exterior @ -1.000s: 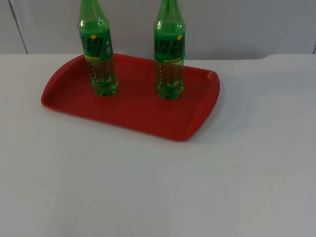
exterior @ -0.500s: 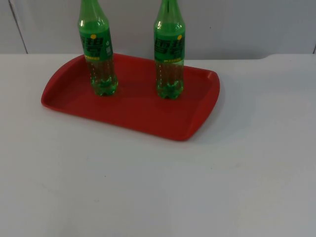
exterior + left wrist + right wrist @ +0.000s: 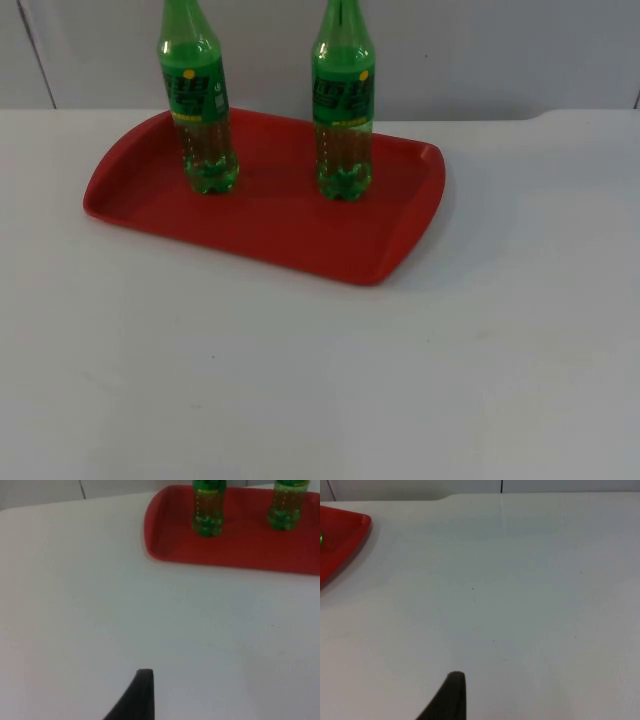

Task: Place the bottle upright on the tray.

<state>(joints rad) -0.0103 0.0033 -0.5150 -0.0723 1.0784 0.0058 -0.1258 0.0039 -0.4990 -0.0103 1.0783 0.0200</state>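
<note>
— What do we have on the table [image 3: 420,380] right now?

— We see a red tray [image 3: 300,235] lying flat on the white top, toward the far side near the grey partition wall [image 3: 480,50]. Two green bottles stand upright on it. The left bottle [image 3: 200,120] is near the tray's far left corner, and the right bottle [image 3: 343,120] stands toward the far edge, closer to the tray's right end. They are well apart from each other, and neither leans.

— Do both bottles touch the tray floor?

— Yes, we see both bases resting on the red surface, inside the raised rim. Each bottle carries a green label around its upper body, and the lower part is clear with a greenish tint.

— Where are the grippers?

— We find the left gripper [image 3: 137,695] over bare table, well apart from the tray, its camera looking across at the tray's near left corner and both bottle bases. The right gripper [image 3: 451,696] is also over bare white table, off to the tray's right; just one red corner of the tray shows at the edge of its view. Both arms wait away from the tray.

— And the jaws?

— We cannot tell. From each wrist we see a single black fingertip, so whether the fingers stand wide or narrow is not visible. Nothing sits against either fingertip.
</note>
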